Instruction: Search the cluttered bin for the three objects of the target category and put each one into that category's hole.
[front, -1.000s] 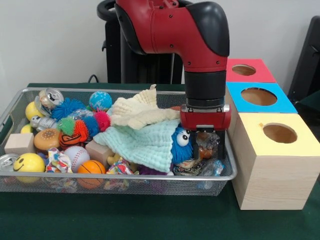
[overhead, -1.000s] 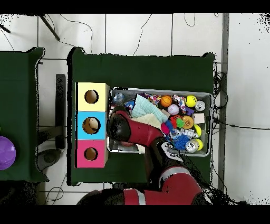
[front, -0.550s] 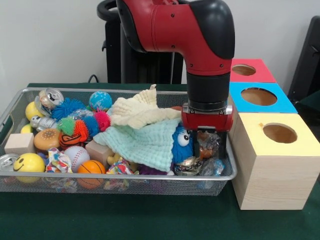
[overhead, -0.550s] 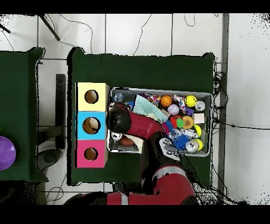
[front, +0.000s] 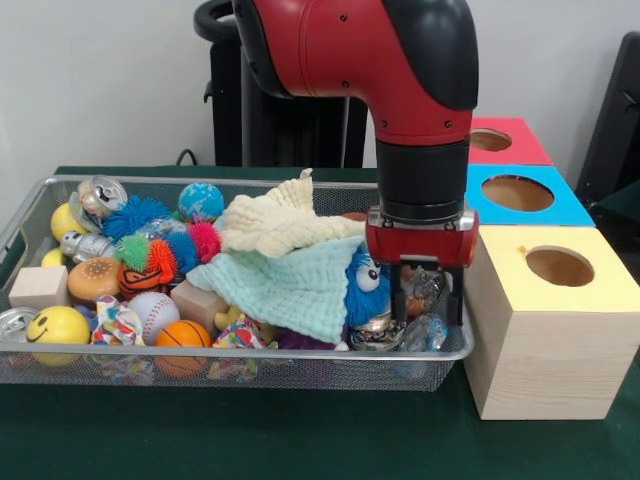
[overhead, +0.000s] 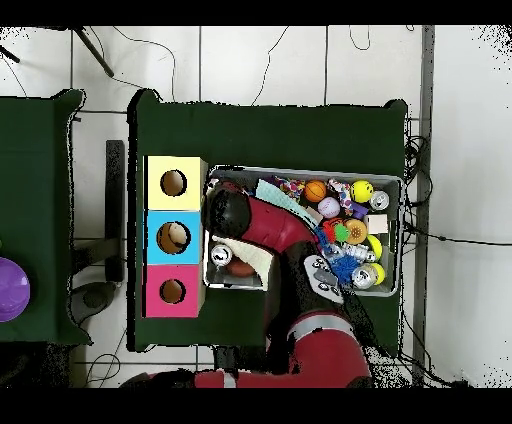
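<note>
Here, in the front view, the red and black arm comes down at the right end of the silver wire mesh bin (front: 60, 372), which stands on the dark green tabletop (front: 250, 440). The gripper (front: 430, 300) hangs just above the bin's right corner, and its two black fingers (front: 399, 297) stand on both sides of a crumpled clear plastic wrapper (front: 420, 290), but it is wide open and does not pinch this wrapper. More shiny wrappers and a flattened can (front: 377, 333) lie directly under it, on the bin's bottom. Just left of the gripper is a blue furry toy with big white eyes (front: 362, 285), half covered by a mint green cloth (front: 280, 290); a cream knitted cloth (front: 280, 225) lies on top of that. The left half of the bin holds a yellow smiley ball (front: 57, 327), an orange basketball (front: 182, 337), a white baseball (front: 150, 308), spiky rubber balls (front: 160, 255) and a plain wooden block (front: 38, 286). Right of the bin stands a wooden box with three round holes: the yellow top (front: 555, 265) is nearest to the gripper, then blue (front: 520, 195), then red (front: 495, 140).

In the overhead view, the arm covers the bin's left part, next to the yellow and blue holes (overhead: 173, 183). The gripper itself is hidden under the arm's black head (overhead: 225, 212). A silver can (overhead: 222, 255) lies just below it.
</note>
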